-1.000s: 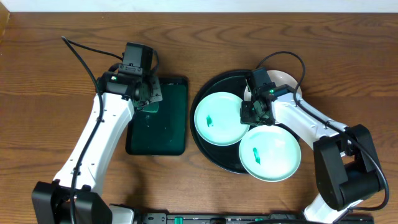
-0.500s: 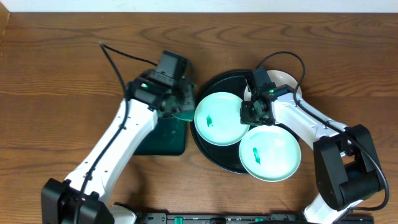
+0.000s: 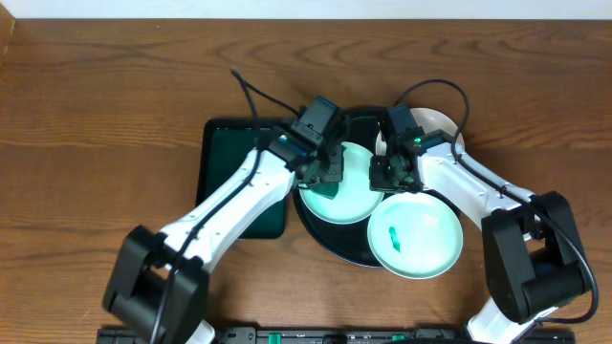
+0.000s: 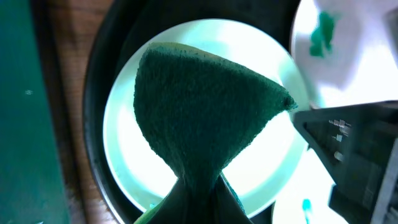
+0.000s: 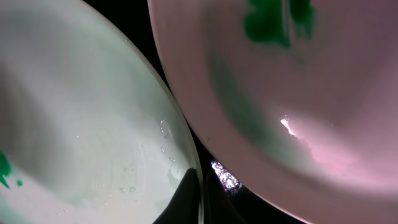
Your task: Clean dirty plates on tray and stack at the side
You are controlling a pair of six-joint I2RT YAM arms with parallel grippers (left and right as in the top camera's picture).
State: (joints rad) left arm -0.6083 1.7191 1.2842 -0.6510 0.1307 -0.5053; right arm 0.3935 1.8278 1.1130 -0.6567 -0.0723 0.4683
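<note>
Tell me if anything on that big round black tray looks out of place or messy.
The pale mint round plate nearest the robot sticks out past the rim of the glossy black round tray instead of sitting fully inside it. It also carries a small green smear. Nothing looks spilled or broken.

- Tray (image 3: 316,232): large, round, glossy black, raised rim; flat on the counter, carrying all three plates.
- Left plate (image 3: 352,203): pale mint, lying flat in the tray's left half; a small green smear shows in the right wrist view. The right fingers (image 5: 181,200) pinch its right rim.
- Front plate (image 3: 427,241): pale mint with a green smear, flat, overhanging the tray's front-right rim.
- Back plate (image 3: 442,124): whiter, green-smeared, at the tray's back right.
</note>
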